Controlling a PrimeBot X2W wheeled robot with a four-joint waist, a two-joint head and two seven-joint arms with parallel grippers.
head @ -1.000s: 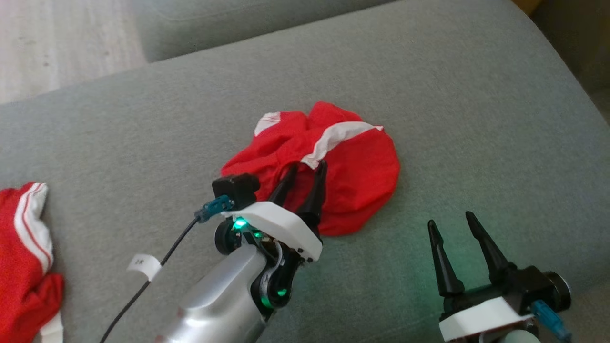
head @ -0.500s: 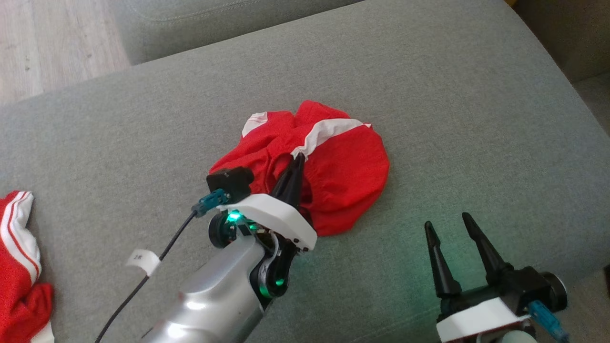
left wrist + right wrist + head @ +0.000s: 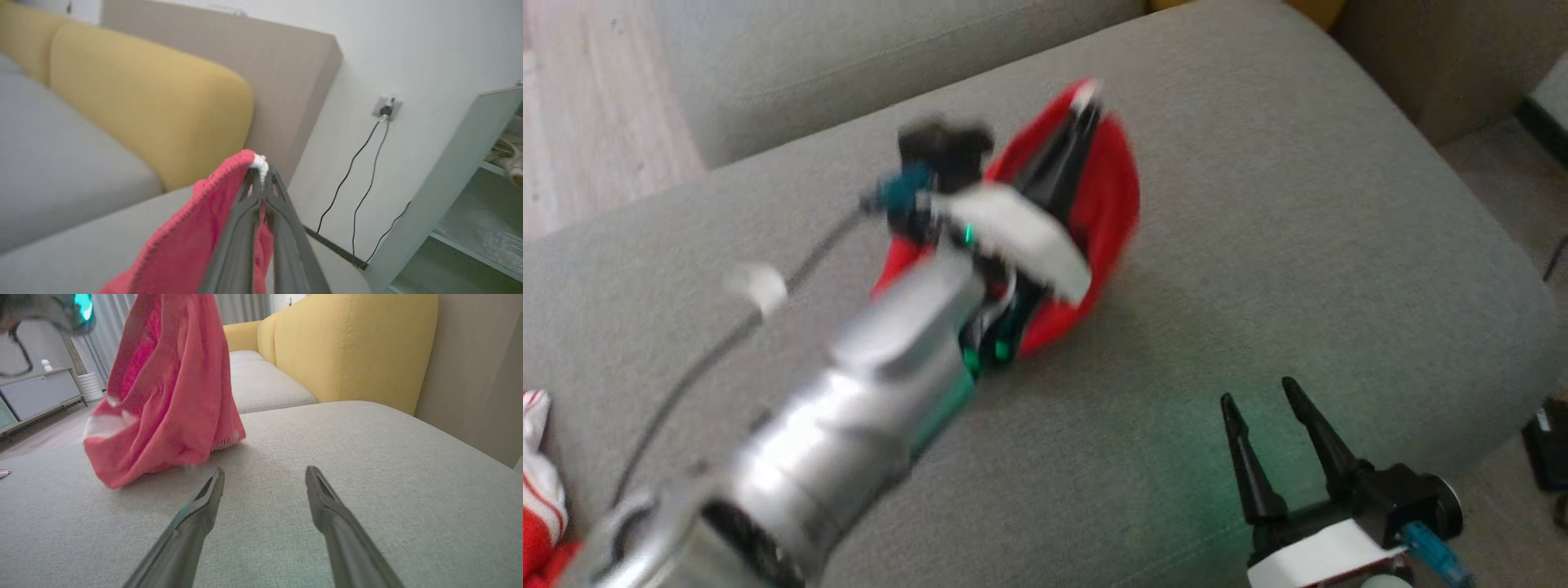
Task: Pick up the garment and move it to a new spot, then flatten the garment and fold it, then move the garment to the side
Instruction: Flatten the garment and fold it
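The garment (image 3: 1107, 188) is red with white trim. It hangs from my left gripper (image 3: 1086, 102), which is shut on a white-edged fold of it; the left wrist view shows that fold (image 3: 258, 161) pinched at the fingertips of the left gripper (image 3: 261, 171). Its lower end still rests on the grey sofa cushion (image 3: 1298, 204), as the right wrist view shows the garment (image 3: 171, 388) draping down to the cushion (image 3: 367, 465). My right gripper (image 3: 1258, 400) stands open at the lower right, apart from the cloth, and the right gripper (image 3: 264, 473) holds nothing.
A second red and white garment (image 3: 539, 490) lies at the cushion's far left edge. Yellow back cushions (image 3: 351, 347) stand behind the seat. The cushion's right edge drops to the floor, where a dark object (image 3: 1547, 437) lies. A wall socket with cables (image 3: 384, 108) and a shelf are beyond.
My left gripper has shut on the garment and lifted it up and away from me. The head camera has shifted. The right gripper stays open in place.
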